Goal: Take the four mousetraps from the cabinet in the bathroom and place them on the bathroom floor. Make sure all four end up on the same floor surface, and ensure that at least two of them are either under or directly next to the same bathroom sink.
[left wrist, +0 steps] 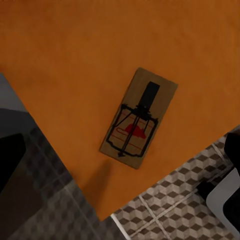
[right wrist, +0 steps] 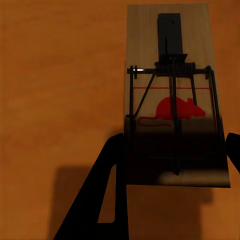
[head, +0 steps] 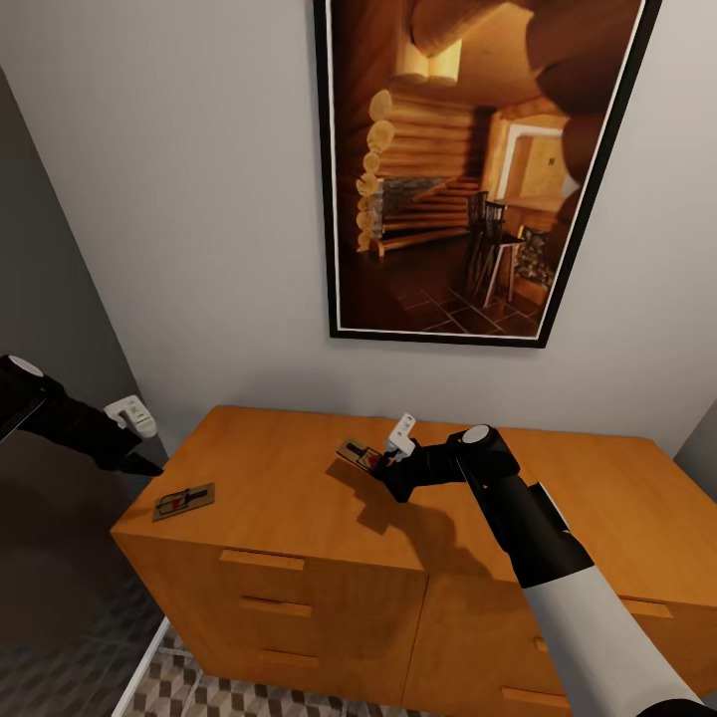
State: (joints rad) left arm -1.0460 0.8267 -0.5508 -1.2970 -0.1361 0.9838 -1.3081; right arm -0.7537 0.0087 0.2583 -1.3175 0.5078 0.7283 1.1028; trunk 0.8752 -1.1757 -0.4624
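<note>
1 mousetrap lies on the cabinet top and another is held above it as i look down from the head camera. 1 trap sits flat near the cabinet's left front corner, close to the edge, with the patterned floor below it. my left gripper hangs just off that left edge, above and apart from the trap; i cannot tell how wide its fingers stand. its wrist camera looks straight down on this trap, red mouse mark up.

the 2nd trap is held up above the cabinet top, nearer its middle. my right gripper has hold of it, and in the right wrist view the trap sits between the 2 dark fingers, 1 at each long side of the board's near end, closed on it.

a framed cabin picture hangs on the wall above the cabinet.
</note>
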